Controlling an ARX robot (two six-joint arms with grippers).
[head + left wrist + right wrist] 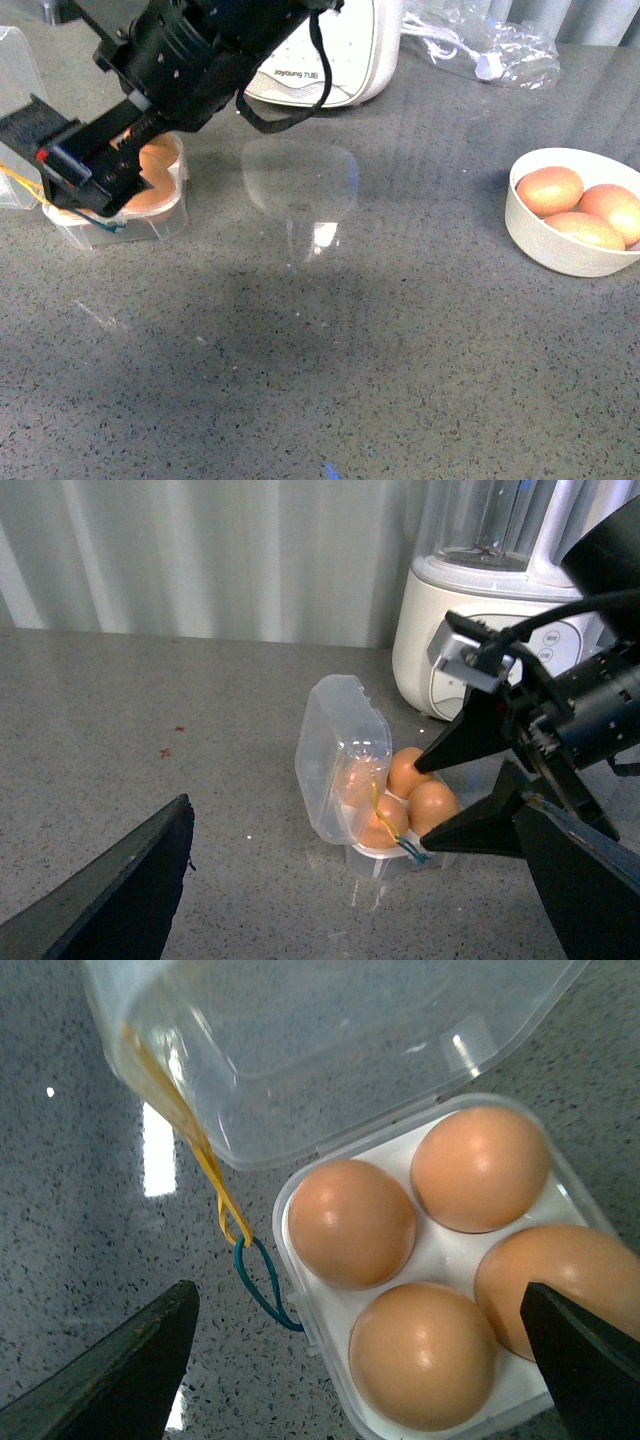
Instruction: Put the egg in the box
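The placing step looked all but finished. The box [443, 1260] sat on the grey tabletop [350, 380] in front of a white blender [470, 650], its clear lid [330, 1060] thrown back and all four holes of its white tray filled with brown eggs. The egg [425, 1355], which I took to be the one lying in the gap of the claw, sat low in its hole and nothing touched it.

The right claw [424, 802] hung just above the tray with its fingers spread wide and nothing held. The right arm reached across to the robot's left side and angled down over the box. The left claw [350, 808] was also spread and empty, held well back from the box and facing it.

The next move was probably a straight rise of the right claw. It would need to avoid brushing the neighbouring eggs, the raised lid, or the yellow and blue band [240, 1230] trailing off the box's edge. A white bowl [530, 235] holding more eggs stood well apart to the robot's right.
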